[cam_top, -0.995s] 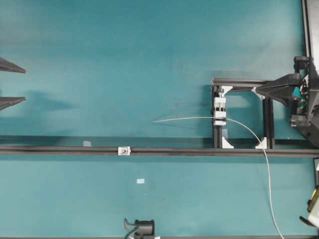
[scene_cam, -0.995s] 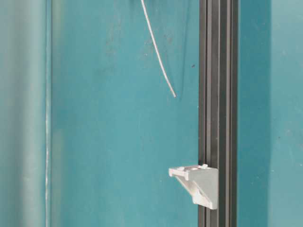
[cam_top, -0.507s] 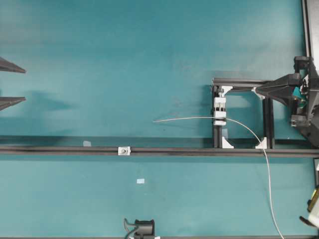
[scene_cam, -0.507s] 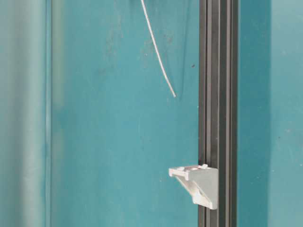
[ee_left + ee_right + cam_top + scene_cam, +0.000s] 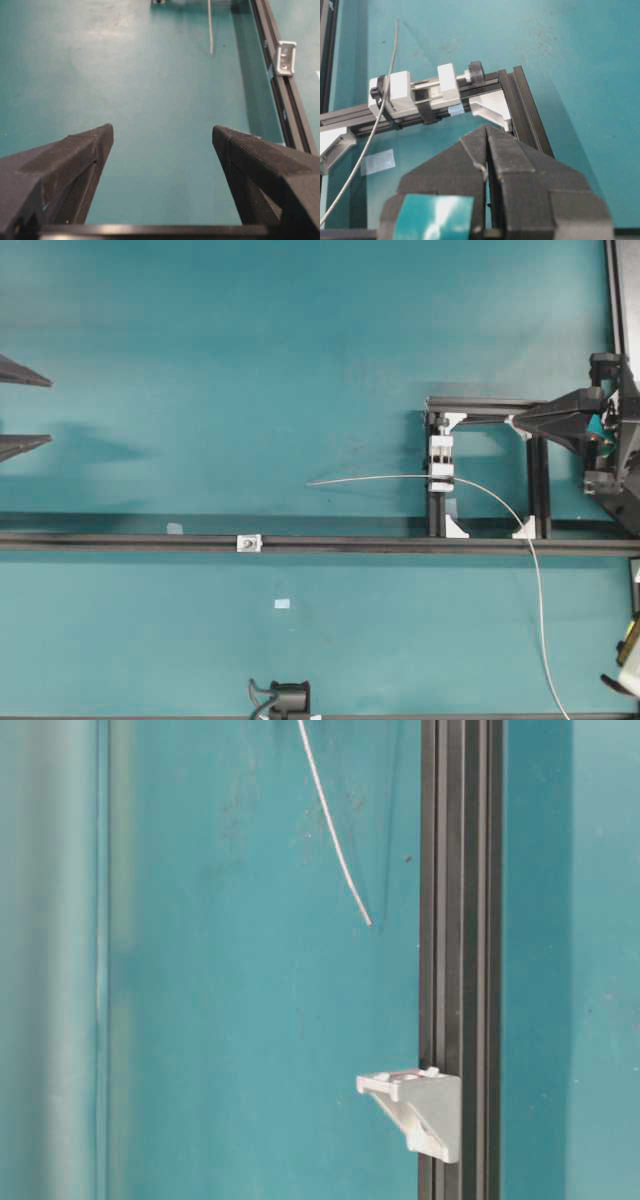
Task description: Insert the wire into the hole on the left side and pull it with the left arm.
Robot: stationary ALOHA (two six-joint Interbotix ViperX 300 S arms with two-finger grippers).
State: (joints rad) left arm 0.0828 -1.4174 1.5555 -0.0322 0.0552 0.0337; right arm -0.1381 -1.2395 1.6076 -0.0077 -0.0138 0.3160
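The thin silver wire (image 5: 380,478) runs through the white grooved block (image 5: 440,462) on the black square frame (image 5: 537,480). Its free end points left over the teal table, and its other part curves down to the lower right. The hole itself is too small to make out where the wire crosses the block (image 5: 402,90). My left gripper (image 5: 48,411) is at the far left edge, open and empty, well away from the wire's tip (image 5: 210,30). At the frame's right corner, my right gripper (image 5: 515,420) is shut with nothing between its fingers (image 5: 487,129).
A long black rail (image 5: 300,543) crosses the table below the frame, carrying a small white bracket (image 5: 249,542). White corner brackets (image 5: 455,527) sit inside the frame. A scrap of tape (image 5: 282,604) and a black clip (image 5: 285,700) lie nearer the front edge.
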